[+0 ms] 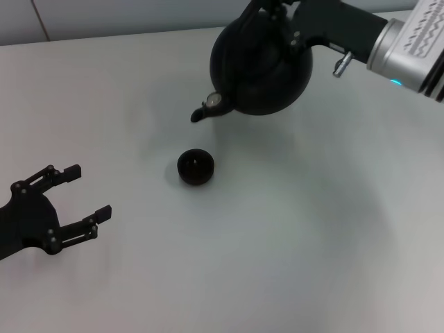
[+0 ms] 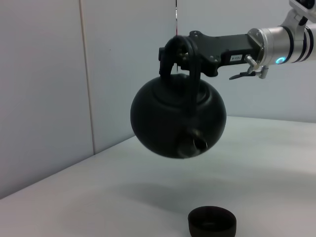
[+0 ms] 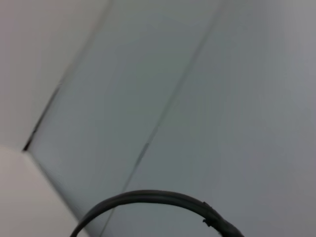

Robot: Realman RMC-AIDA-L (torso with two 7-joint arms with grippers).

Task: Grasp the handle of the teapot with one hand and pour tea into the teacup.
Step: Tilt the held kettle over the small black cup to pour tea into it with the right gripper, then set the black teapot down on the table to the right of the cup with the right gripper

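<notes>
The black teapot [image 1: 260,62] [image 2: 177,121] hangs in the air, tilted, with its spout [image 1: 201,112] [image 2: 193,143] pointing down toward the teacup. My right gripper [image 1: 277,14] [image 2: 190,49] is shut on the arched handle [image 2: 170,54] [image 3: 148,197] at the top of the pot. The small round black teacup [image 1: 195,167] [image 2: 212,220] stands on the table, below the spout and a little nearer to me. My left gripper [image 1: 89,191] rests open and empty low at the left, well apart from the cup.
The white table [image 1: 312,243] carries only the teacup. A pale wall [image 2: 49,74] rises behind the table's far edge. The right arm [image 1: 409,41] reaches in from the upper right.
</notes>
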